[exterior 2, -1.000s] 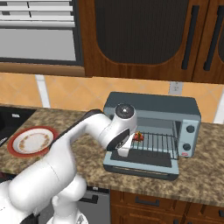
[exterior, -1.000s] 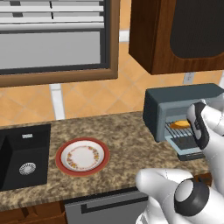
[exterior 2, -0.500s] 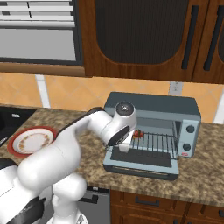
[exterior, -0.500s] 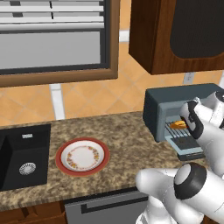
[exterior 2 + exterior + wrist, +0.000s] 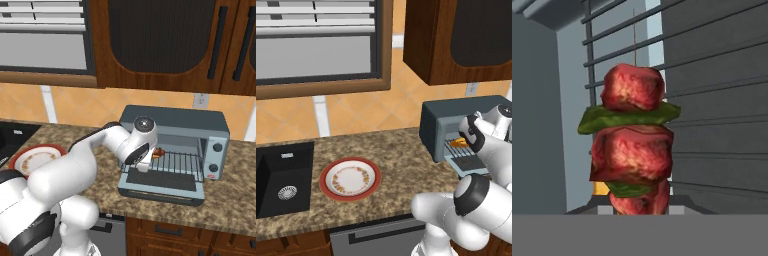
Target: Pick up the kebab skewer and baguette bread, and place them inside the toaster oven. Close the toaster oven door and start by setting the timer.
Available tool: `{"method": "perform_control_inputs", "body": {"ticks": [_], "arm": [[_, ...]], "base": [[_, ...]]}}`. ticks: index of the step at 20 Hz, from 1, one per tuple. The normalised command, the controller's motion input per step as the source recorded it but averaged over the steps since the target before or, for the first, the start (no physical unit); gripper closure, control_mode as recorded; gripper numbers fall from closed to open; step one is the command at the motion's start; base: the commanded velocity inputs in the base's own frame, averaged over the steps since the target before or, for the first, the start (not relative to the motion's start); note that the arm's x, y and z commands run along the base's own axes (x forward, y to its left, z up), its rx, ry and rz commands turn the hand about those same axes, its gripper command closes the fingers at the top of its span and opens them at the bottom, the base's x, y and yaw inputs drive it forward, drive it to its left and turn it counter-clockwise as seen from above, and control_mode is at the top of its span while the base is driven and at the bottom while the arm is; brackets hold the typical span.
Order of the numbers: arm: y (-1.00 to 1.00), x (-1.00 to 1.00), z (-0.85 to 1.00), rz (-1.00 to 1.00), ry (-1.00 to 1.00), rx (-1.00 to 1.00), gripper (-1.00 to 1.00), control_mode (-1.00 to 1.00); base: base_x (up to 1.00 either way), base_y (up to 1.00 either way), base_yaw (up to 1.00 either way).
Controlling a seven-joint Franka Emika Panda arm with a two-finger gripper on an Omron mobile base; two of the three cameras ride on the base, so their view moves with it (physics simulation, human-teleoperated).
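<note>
Because the thin skewer of dark red meat chunks and green pepper (image 5: 633, 150) must land on the wire rack (image 5: 177, 162), the hand (image 5: 149, 160) stays clamped on it inside the boxy blue-grey toaster oven (image 5: 200, 125); the golden baguette (image 5: 459, 142) already lies just beside the hand.

baguette bread (image 5: 458, 142) mostly hidden, sink (image 5: 283, 180) cut off

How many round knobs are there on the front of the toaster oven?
2. Both are on the right panel of the toaster oven: the upper knob and the lower knob directly beneath it. A small red button below them is not a knob.
</note>
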Motion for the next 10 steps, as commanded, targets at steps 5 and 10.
{"method": "perform_control_inputs", "body": {"ticks": [5,10], "arm": [[-0.02,0.09,-0.01,0.00,0.00,0.00,1.00,-1.00],[0.00,0.11,0.00,0.00,0.04,0.00,1.00,-1.00]], "base": [[0.00,0.00,0.00],[0.00,0.00,0.00]]}}
